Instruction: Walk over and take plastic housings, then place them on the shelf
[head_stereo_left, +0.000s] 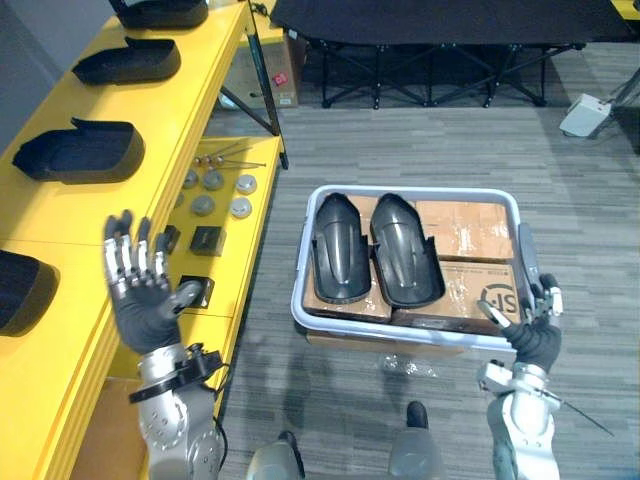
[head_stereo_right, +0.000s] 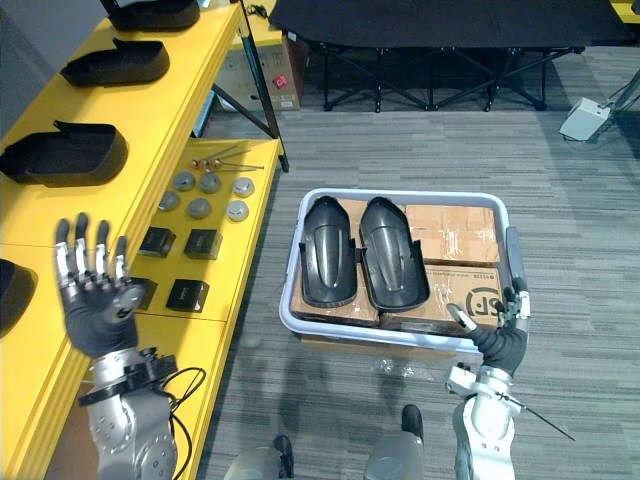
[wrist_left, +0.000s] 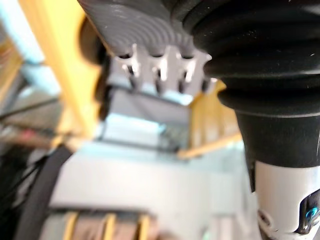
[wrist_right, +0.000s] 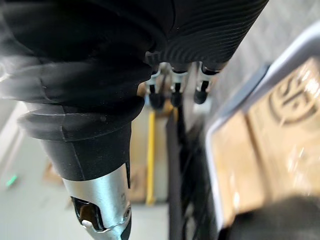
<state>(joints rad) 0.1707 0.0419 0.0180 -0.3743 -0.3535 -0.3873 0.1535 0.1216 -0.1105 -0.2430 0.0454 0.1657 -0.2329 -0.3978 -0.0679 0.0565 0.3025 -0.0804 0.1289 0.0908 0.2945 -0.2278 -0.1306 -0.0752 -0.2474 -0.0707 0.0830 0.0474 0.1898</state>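
Two black plastic housings lie side by side on cardboard boxes inside a white bin on the floor. More black housings rest on the yellow shelf at the left. My left hand is raised over the shelf's front edge, fingers spread and straight, holding nothing. My right hand hangs by the bin's near right corner, fingers relaxed, empty.
Small black boxes and round grey discs sit on the shelf's lower level. A black folding table stands at the back. A white object lies on the grey carpet at the far right.
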